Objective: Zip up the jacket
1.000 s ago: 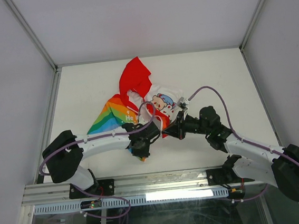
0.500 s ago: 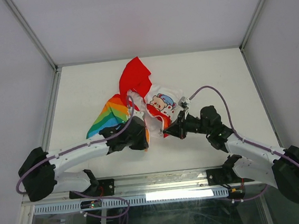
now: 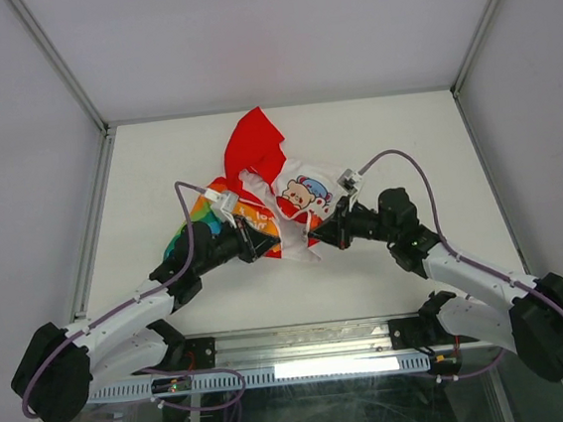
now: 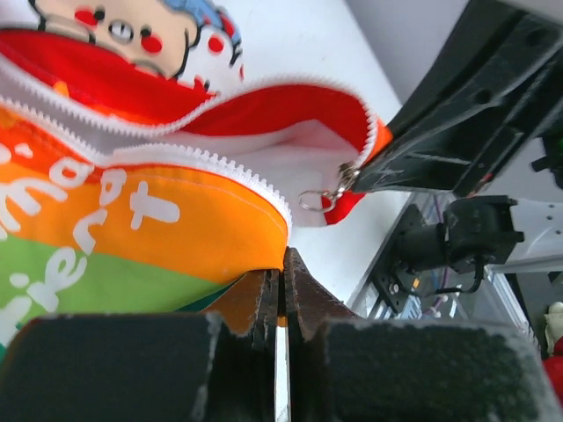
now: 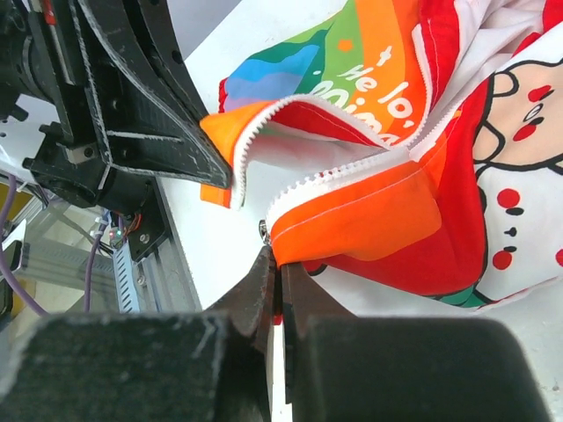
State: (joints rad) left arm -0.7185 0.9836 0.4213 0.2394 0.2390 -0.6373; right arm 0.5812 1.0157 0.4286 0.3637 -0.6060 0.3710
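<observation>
The jacket (image 3: pixel 282 193) lies crumpled near the middle of the table (image 3: pixel 404 139), with its red hood (image 3: pixel 253 146) pointing to the far side. The body is white with a cartoon animal print and a red lining. Rainbow-striped panels with white lettering run down to an orange hem. The front is open: the two rows of white zipper teeth (image 5: pixel 334 189) stand apart at the hem and draw closer further up. A small metal pull (image 4: pixel 339 186) hangs at one bottom end. The left gripper (image 4: pixel 281 264) and the right gripper (image 5: pixel 274 264) each pinch one hem corner.
</observation>
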